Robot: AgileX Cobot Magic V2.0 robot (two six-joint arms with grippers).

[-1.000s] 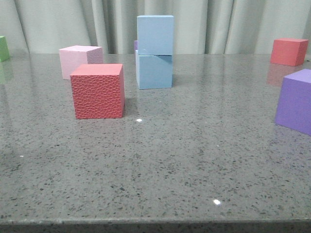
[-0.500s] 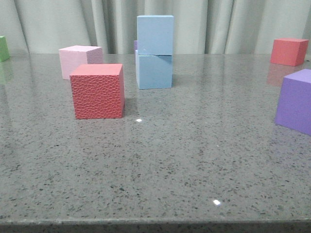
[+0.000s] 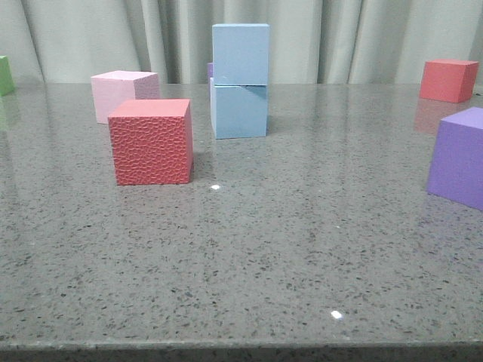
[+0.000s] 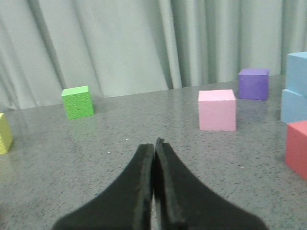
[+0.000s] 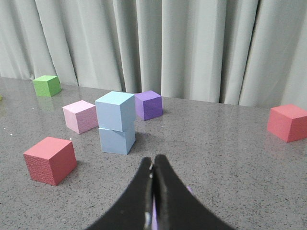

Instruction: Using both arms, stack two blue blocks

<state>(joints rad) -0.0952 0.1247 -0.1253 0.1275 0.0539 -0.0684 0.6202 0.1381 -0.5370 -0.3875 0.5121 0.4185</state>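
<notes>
Two light blue blocks stand stacked toward the back of the table: the upper blue block (image 3: pixel 241 53) rests on the lower blue block (image 3: pixel 239 111), turned slightly against it. The right wrist view shows the same stack, upper block (image 5: pixel 114 111) over lower block (image 5: pixel 116 140), well ahead of my right gripper (image 5: pixel 153 160), which is shut and empty. My left gripper (image 4: pixel 154 143) is shut and empty too; the stack (image 4: pixel 296 86) sits at the edge of its view. Neither gripper appears in the front view.
A red textured cube (image 3: pixel 152 141) stands in front and left of the stack, a pale pink cube (image 3: pixel 123 94) behind it. A purple cube (image 3: pixel 459 157) is at the right edge, a red cube (image 3: pixel 449 80) far right, a green cube (image 3: pixel 5 74) far left, another purple cube (image 5: pixel 148 105) behind the stack.
</notes>
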